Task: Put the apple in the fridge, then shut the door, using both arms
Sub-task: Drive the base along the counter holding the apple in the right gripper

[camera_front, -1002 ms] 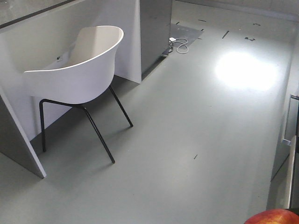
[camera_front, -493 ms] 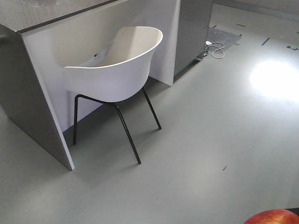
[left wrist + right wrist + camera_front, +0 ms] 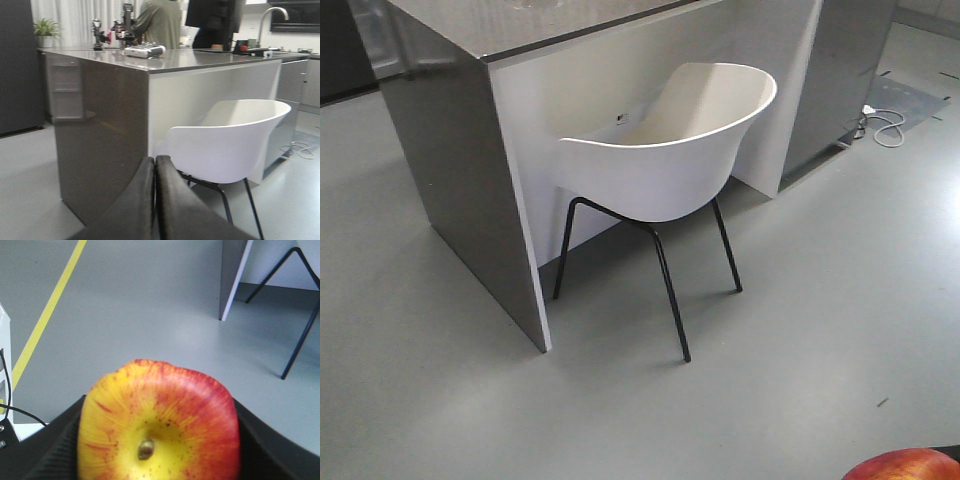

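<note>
The red and yellow apple (image 3: 159,422) fills the bottom of the right wrist view, clamped between the two black fingers (image 3: 55,450) of my right gripper (image 3: 159,440). Its top edge also shows at the bottom right of the front view (image 3: 905,466). My left gripper (image 3: 155,165) is shut and empty, its two black fingers pressed together, pointing at a kitchen island. The fridge and its door are out of view.
A white shell chair (image 3: 670,160) on black legs stands tucked at a grey island counter (image 3: 470,150). A person (image 3: 160,22) stands behind the counter, with appliances on top. A white cable (image 3: 885,125) lies on the floor at right. A yellow floor line (image 3: 50,310) runs at left.
The view has swung left: the chair and counter shifted to the right in the front view, and the counter's dark end panel has come into sight. The apple stays held at the bottom right.
</note>
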You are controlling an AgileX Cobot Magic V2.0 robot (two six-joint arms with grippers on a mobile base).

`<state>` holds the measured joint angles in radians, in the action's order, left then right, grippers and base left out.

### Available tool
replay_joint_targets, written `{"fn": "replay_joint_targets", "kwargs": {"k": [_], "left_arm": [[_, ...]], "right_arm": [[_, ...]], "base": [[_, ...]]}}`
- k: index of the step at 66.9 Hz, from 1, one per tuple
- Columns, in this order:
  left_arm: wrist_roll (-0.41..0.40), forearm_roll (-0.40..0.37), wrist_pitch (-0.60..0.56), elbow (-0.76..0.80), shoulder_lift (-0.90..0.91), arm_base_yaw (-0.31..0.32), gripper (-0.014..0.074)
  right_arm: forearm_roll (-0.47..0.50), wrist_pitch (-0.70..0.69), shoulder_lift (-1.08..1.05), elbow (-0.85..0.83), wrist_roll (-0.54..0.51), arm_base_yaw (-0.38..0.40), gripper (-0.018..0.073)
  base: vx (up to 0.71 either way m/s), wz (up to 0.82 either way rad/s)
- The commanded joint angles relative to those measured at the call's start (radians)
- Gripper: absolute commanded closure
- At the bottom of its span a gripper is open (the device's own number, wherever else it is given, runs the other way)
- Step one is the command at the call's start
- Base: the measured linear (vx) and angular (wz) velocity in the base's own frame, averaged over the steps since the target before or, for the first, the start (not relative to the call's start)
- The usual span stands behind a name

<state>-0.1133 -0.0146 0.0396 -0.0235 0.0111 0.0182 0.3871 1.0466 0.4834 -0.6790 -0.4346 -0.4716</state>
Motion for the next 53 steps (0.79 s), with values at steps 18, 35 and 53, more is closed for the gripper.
{"fn": "replay_joint_targets", "kwargs": {"k": [18, 35, 53], "left_arm": [[-0.004, -0.006, -0.077, 0.017, 0.016, 0.007, 0.0603], [-0.004, -0.006, -0.077, 0.017, 0.016, 0.007, 0.0603], [-0.004, -0.006, -0.077, 0.017, 0.016, 0.007, 0.0603]], "right_arm": [[0.025, -0.056, 0.006, -0.026, -0.009, -0.001, 0.0402], [0.025, -0.056, 0.006, -0.026, -0.009, -0.001, 0.0402], [0.025, -0.056, 0.006, -0.026, -0.009, -0.001, 0.0402]], "base": [[0.03, 0.38], [0.04, 0.41], [0.05, 0.44]]}}
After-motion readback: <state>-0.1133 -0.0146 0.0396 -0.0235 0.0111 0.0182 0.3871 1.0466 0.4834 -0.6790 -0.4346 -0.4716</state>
